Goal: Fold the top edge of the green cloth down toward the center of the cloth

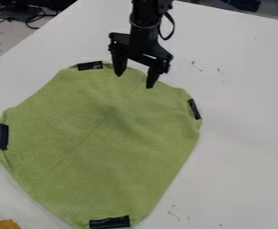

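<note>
Near black strip [110, 222] crossed the close end of a spread green cloth [105, 143]

The cloth lay on the white worktop [242, 147], left of the view's middle, mostly flat, with a faint crease running slantwise and a slight rise toward its far part; a far strip [90, 65], a left strip [1, 137] and a right strip [194, 109], all black, sat at its edges; the black tool [133, 81] hung over the cloth's far edge, its two fingers spread wide with nothing between them but cloth below; whether the tips touched it could not be told; the arm [145, 20] came in from the top edge; small dark marks [195, 66] dotted the surface beyond the right strip; an orange-yellow object [8, 224] showed at the lower left corner; dark cables [30, 19] lay at upper left.
</note>
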Controlling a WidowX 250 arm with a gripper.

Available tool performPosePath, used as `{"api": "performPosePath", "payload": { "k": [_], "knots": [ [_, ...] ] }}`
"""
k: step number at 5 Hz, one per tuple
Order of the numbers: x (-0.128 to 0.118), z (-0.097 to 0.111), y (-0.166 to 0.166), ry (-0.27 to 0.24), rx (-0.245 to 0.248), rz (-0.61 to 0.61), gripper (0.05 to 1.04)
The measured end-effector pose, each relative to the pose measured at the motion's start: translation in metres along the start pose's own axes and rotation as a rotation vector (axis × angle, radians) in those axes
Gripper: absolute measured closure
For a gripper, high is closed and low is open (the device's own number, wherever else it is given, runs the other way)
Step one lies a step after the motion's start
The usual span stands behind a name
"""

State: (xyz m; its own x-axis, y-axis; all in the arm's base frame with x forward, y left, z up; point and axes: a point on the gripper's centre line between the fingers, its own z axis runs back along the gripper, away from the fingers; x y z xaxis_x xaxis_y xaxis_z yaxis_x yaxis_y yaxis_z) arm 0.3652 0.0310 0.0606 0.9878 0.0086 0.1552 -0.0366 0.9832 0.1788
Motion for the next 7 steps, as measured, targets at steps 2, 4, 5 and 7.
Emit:
{"api": "performPosePath", "payload": {
  "k": [2, 4, 5, 7],
  "knots": [
    [0.018, -0.026, 0.042, -0.022, -0.018, -0.029, 0.085],
    [0.034, -0.043, 0.077, -0.036, -0.026, -0.061, 0.085],
    [0.041, -0.053, 0.09, -0.029, -0.03, -0.075, 0.085],
    [0.057, -0.064, 0.098, -0.031, -0.04, -0.106, 0.085]
  ]
}}
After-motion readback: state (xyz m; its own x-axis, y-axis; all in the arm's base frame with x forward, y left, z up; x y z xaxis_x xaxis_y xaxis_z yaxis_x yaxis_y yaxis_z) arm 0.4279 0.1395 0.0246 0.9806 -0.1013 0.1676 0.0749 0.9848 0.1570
